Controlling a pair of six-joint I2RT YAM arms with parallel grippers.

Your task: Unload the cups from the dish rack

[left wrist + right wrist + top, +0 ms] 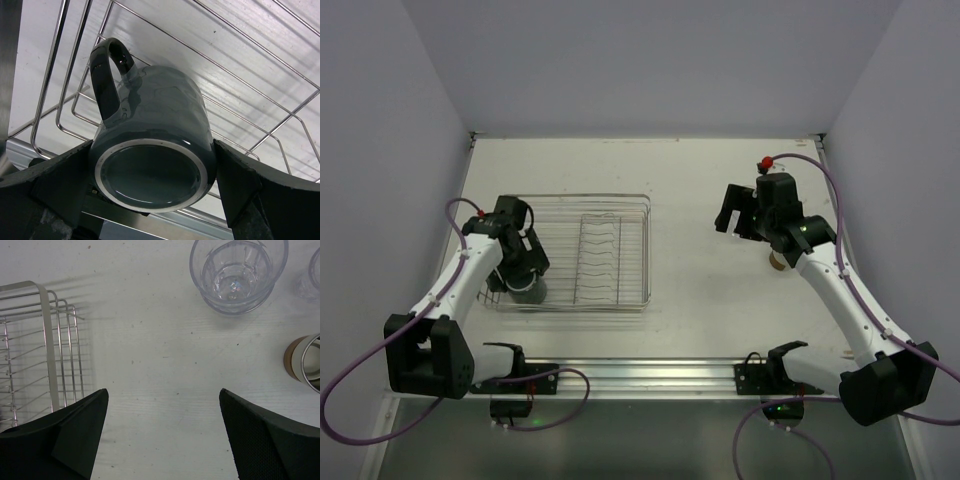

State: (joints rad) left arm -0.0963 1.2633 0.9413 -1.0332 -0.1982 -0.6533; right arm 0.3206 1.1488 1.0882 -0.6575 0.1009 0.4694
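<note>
Two clear tumblers show only from the right wrist.

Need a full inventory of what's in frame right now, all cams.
dish rack: 1, silver wire, left half of the table
mug: 1, dark grey-green, in the rack's near-left corner, base facing the left wrist camera
clear tumblers: 2, transparent, on the table right of the rack; the second is cut off by the frame edge
cream cup: 1, cream with a brown band, on the table near the tumblers, partly cropped
table: 1, white
arms: 2, white and black, purple cables, bases at the near edge
left jaws: black, open, one either side of the mug; contact unclear
right jaws: black, open, empty, above bare table between rack and cups
</note>
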